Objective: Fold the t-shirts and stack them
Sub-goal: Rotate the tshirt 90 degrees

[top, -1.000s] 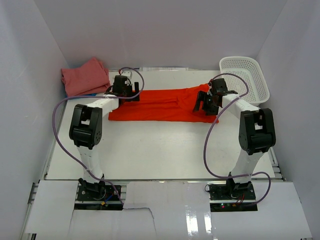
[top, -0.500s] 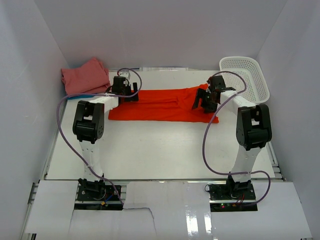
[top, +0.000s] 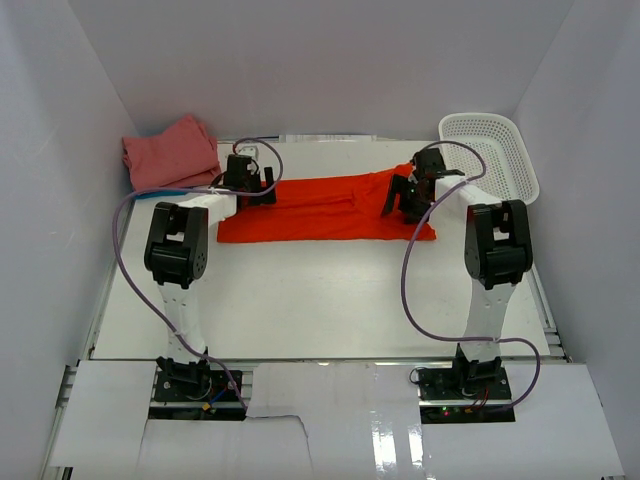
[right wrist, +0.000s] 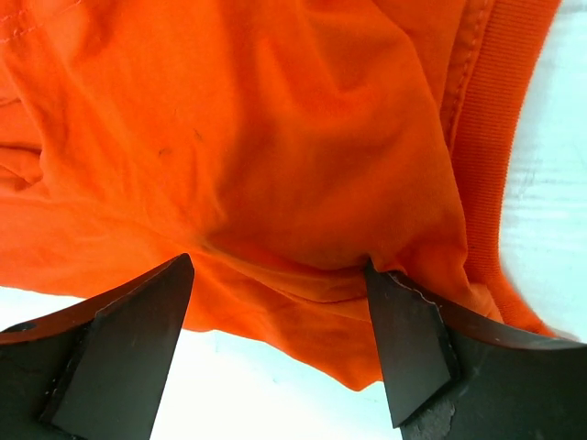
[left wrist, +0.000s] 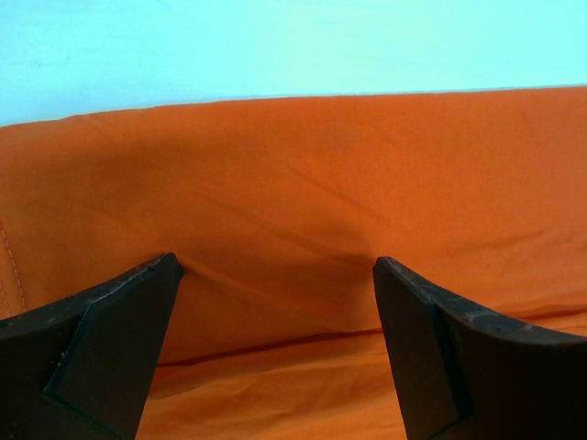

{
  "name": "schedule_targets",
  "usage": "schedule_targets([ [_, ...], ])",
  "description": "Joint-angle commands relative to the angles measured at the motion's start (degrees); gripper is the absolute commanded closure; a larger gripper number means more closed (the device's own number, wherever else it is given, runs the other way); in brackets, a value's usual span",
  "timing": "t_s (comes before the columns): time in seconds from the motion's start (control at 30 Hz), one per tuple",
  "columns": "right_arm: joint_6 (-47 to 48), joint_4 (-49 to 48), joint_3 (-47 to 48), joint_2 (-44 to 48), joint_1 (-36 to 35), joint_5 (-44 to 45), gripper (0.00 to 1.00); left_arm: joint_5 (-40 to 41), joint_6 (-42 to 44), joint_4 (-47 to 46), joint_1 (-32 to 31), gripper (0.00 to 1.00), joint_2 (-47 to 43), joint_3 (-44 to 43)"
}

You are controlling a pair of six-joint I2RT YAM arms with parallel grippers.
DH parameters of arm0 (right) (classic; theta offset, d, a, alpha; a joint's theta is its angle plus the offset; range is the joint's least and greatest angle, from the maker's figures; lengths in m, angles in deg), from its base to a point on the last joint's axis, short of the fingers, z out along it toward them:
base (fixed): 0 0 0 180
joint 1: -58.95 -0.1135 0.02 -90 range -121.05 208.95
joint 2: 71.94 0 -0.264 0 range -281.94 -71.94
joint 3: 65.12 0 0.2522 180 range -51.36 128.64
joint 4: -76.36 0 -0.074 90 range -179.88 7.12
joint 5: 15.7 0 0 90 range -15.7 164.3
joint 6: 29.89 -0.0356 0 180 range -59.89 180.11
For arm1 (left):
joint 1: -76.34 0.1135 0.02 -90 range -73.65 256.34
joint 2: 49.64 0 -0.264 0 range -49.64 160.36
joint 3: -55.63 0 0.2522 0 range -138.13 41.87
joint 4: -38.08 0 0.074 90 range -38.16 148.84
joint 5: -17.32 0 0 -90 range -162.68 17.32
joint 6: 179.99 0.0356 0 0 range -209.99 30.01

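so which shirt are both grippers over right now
The large bright orange-red cloth t-shirt, spread across the middle: the left gripper and right gripper both hang open over it. The folded salmon-pink shirt lies apart in the far left corner.

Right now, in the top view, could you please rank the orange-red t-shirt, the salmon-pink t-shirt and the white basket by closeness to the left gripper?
From the left gripper:
1. Orange-red t-shirt, directly under it, mid-table.
2. Salmon-pink t-shirt, in the far-left corner.
3. White basket, in the far-right corner.
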Motion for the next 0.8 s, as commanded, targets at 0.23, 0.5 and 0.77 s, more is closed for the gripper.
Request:
schedule_targets([
  [0.23,1.22,0.8,8.4,-6.29,0.39,0.55,0.18,3.07,-4.27,8.94,0.37,0.02,-7.91,9.49],
  [0.5,2.45,1.33,16.05,-12.0,0.83,-0.67,0.17,4.56,-8.13,15.26,-4.72,0.02,-13.89,14.85],
  [0.77,2.72,0.98,24.22,-18.59,0.92,-2.7,0.17,4.3,-14.72,18.53,-10.26,0.02,-19.25,20.82],
])
